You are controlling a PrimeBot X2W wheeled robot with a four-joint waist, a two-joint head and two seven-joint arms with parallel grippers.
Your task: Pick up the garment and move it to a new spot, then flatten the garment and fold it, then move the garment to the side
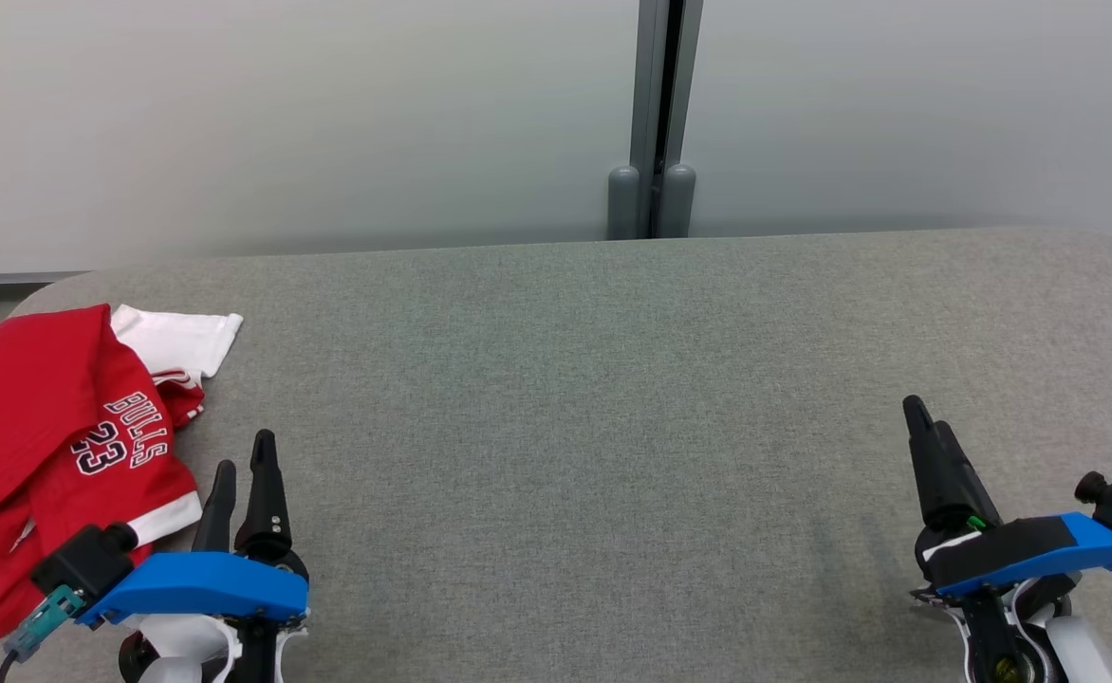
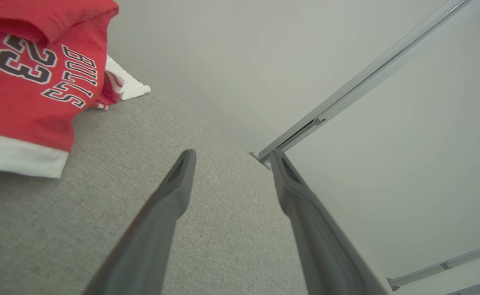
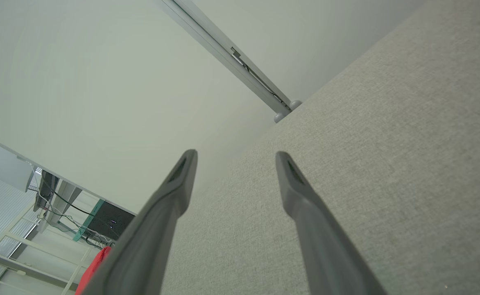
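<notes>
A pale, plain wall (image 1: pixel 328 114) closes the room behind the bench (image 1: pixel 594 398), whose grey woven top has rounded far corners and is bare across its middle and right. The garment (image 1: pixel 34 446), red with white trim and "BULLS 23" in dark letters, lies crumpled along the bench's left edge, a white sleeve reaching toward the far left corner. A grey post (image 1: pixel 653 123) splits the wall behind the far edge's middle. The left gripper (image 1: pixel 244 452) hovers just beside the garment near the front edge, fingers spread and empty. The right gripper (image 1: pixel 928 415), by the front right corner, is likewise spread and empty.
</notes>
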